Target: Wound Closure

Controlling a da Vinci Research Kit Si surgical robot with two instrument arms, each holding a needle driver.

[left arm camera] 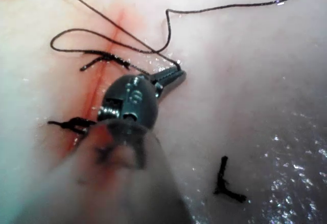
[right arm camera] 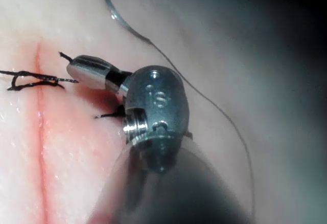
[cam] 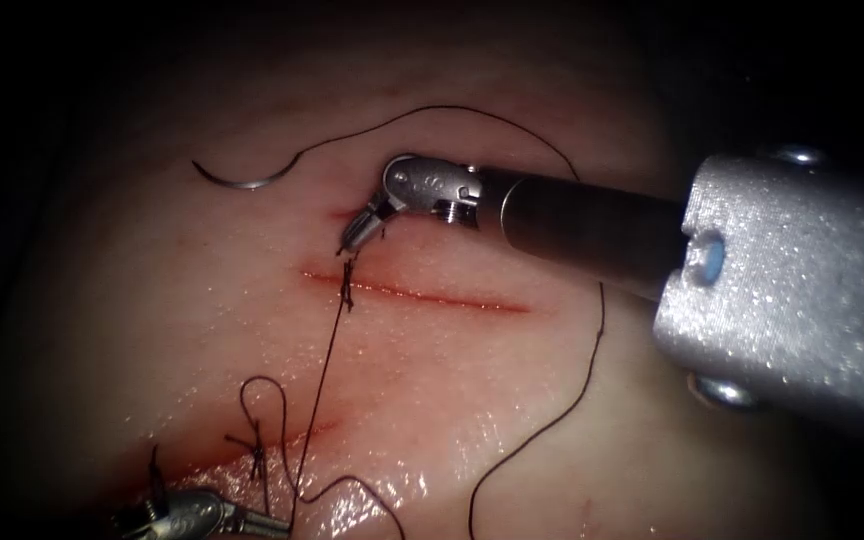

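In the endoscope view the tissue (cam: 512, 400) carries a red horizontal cut (cam: 422, 293) across the middle of the frame. The right tool (cam: 355, 234) enters from the right, its shaft crossing the upper centre, and its jaws point down and left, ending just above the cut's left end; they are clenched on a short dark end of thread that pokes out beside the tip. The needle (cam: 242, 181) lies free in the upper left of the frame, resting flat on the tissue above the cut, held by neither tool and not in the tissue. The thread (cam: 592, 330) runs from the needle's right end in a wide arc over the right tool's shaft, down the right side, and back toward the bottom centre. A knot (cam: 349, 283) sits on the cut near its left end, and from it 1 taut strand (cam: 320, 385) slants down to the bottom left, where the left tool (cam: 277, 524) shows at the frame's lower edge. Its jaws are clamped on that strand. Beside it in the lower left lies a second red cut (cam: 242, 450) with a knotted stitch (cam: 255, 445) and a small loop above it. The left wrist view shows a cut end of thread (left arm camera: 225, 183) lying loose on the tissue.
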